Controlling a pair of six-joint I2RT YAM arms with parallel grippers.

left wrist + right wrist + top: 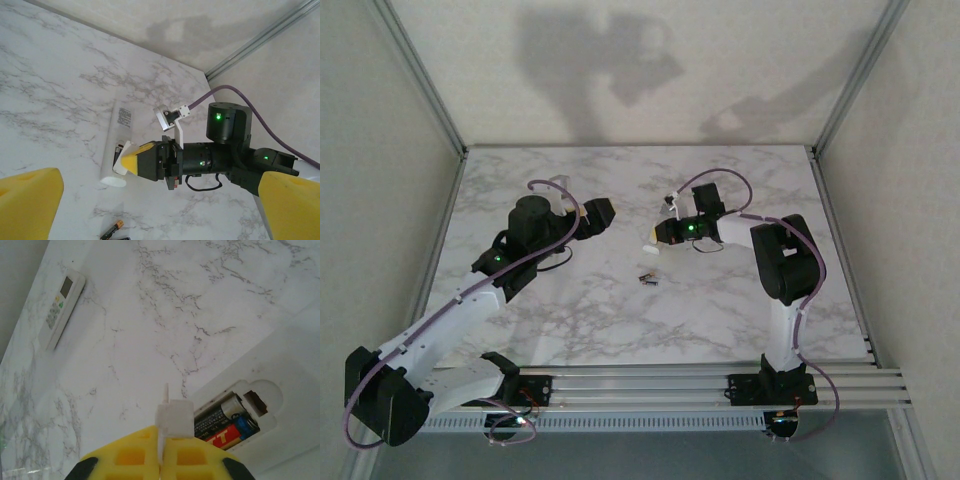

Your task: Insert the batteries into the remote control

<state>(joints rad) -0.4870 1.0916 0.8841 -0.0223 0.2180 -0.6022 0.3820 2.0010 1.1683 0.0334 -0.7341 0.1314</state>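
1. Batteries [647, 278]: two loose cells lying on the bench [570, 310] between the arms, near the remote control [119, 131] but not touching it.
2. Remote control: lying back up, compartment open, two fitted cells [225, 422] inside.
3. Right fingers [150, 447]: closed on a small white cover piece [173, 416], just beside the compartment opening.
4. Left fingers [30, 200]: spread wide, holding nothing.

2 dark batteries [647, 278] lie close together; the white remote [300, 375], compartment open, apparently holds 2 more.
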